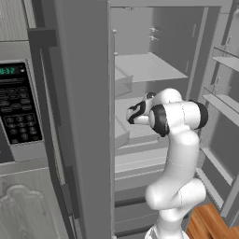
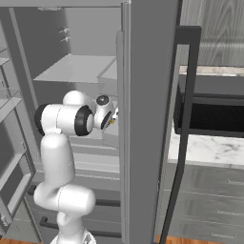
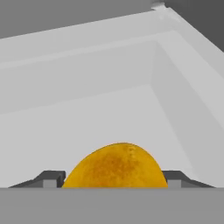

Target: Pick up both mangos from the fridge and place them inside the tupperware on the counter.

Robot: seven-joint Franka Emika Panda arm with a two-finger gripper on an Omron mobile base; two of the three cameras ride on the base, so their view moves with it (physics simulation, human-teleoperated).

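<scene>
left base view
arm: mine, reaching from my base into the open fridge (image 1: 154,70), wrist bent toward the fridge's left side
gripper: in view between my wrist and the fridge's door edge, can't read the jaws here
fridge: both doors open, white shelves and drawers inside, door racks on its right
microwave (image 1: 16,105): left of the fridge, keypad facing me

right base view
arm: elbow in front of the fridge's shelves, hand pointing at the fridge's door edge
mango (image 2: 112,121): small orange speck at my hand, just beside the fridge's door edge
counter (image 2: 209,148): marble top right of the fridge, beyond the door handle
jaws: too small to tell from here

hand view
mango (image 3: 116,166): yellow-orange, sits right between my fingertips (image 3: 50,178), on the white floor of a fridge compartment
gripper (image 3: 114,180): one tip on each side of the mango, close against its flanks; looks like contact, but I can't tell if I'm truly pinching it
compartment: white walls rise behind and to the right of the mango, corner at upper right
</scene>
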